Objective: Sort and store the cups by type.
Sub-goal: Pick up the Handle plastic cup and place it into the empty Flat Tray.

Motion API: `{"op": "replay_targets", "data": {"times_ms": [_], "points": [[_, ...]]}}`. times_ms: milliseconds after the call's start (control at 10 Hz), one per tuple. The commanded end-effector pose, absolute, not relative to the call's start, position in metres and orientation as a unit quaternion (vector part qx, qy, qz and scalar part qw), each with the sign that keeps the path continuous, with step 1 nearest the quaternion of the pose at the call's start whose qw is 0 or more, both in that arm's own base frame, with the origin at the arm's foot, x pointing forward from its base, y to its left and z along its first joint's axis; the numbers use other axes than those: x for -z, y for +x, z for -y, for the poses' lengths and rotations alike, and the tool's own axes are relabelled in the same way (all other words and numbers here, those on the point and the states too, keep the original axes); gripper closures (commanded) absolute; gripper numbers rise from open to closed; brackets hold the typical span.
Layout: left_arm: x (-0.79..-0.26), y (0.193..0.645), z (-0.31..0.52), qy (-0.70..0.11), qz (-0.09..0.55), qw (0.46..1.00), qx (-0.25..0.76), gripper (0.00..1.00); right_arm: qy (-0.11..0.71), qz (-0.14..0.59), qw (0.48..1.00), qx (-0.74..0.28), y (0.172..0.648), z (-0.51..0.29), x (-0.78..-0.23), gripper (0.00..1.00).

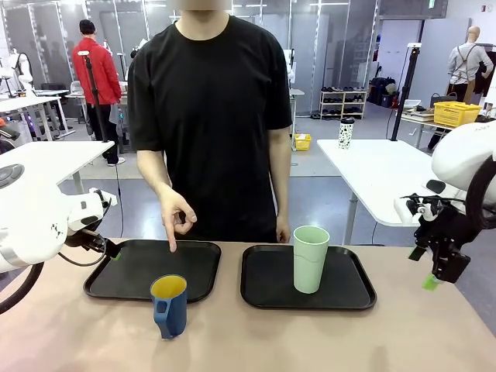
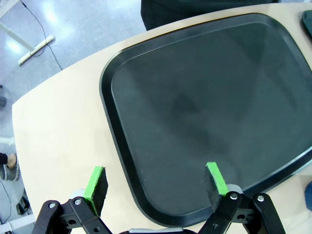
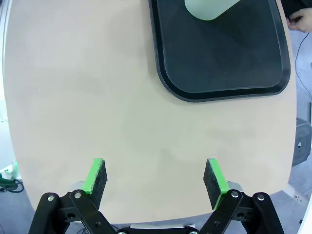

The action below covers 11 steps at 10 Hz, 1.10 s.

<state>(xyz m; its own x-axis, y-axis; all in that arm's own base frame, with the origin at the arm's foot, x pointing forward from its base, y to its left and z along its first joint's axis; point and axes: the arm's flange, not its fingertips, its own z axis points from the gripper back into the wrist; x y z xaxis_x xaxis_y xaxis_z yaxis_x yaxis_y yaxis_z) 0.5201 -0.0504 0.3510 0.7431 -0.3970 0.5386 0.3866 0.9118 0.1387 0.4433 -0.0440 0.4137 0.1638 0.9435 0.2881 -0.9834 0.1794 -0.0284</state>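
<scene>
A tall mint-green tumbler stands upright on the right black tray; its base also shows in the right wrist view as the tumbler. A dark blue mug with a yellow inside sits on the bare table just in front of the left black tray. The person's hand points a finger down onto the left tray. My left gripper is open over the near left corner of that tray. My right gripper is open above bare table, away from the right tray.
A person in a black shirt stands at the far side of the tan table. A white table behind holds a spotted white cup. Bare table lies in front of both trays.
</scene>
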Motion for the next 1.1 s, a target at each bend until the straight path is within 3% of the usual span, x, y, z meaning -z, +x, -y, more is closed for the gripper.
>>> {"op": "replay_targets", "data": {"times_ms": [0,300,500,700,800,1000], "points": [[-0.351,0.520,0.050,0.009,0.291,0.934,0.210,0.00,0.080,0.120,0.757,-0.637,0.444,0.045,-0.413,0.00],[-0.381,0.506,0.018,0.070,0.305,0.872,0.376,0.00,0.080,0.120,0.757,-0.637,0.444,0.045,-0.413,0.00],[-0.389,0.486,0.004,0.113,0.251,0.807,0.523,0.00,0.080,0.120,0.757,-0.637,0.444,0.045,-0.413,0.00],[-0.394,0.471,-0.001,0.095,0.211,0.759,0.608,0.00,0.080,0.120,0.757,-0.637,0.444,0.045,-0.413,0.00],[-0.393,0.460,-0.001,0.075,0.163,0.730,0.660,0.00,0.080,0.120,0.757,-0.637,0.444,0.045,-0.413,0.00],[-0.390,0.451,0.000,0.073,0.137,0.709,0.688,0.00,0.080,0.120,0.757,-0.637,0.444,0.045,-0.413,0.00]]}}
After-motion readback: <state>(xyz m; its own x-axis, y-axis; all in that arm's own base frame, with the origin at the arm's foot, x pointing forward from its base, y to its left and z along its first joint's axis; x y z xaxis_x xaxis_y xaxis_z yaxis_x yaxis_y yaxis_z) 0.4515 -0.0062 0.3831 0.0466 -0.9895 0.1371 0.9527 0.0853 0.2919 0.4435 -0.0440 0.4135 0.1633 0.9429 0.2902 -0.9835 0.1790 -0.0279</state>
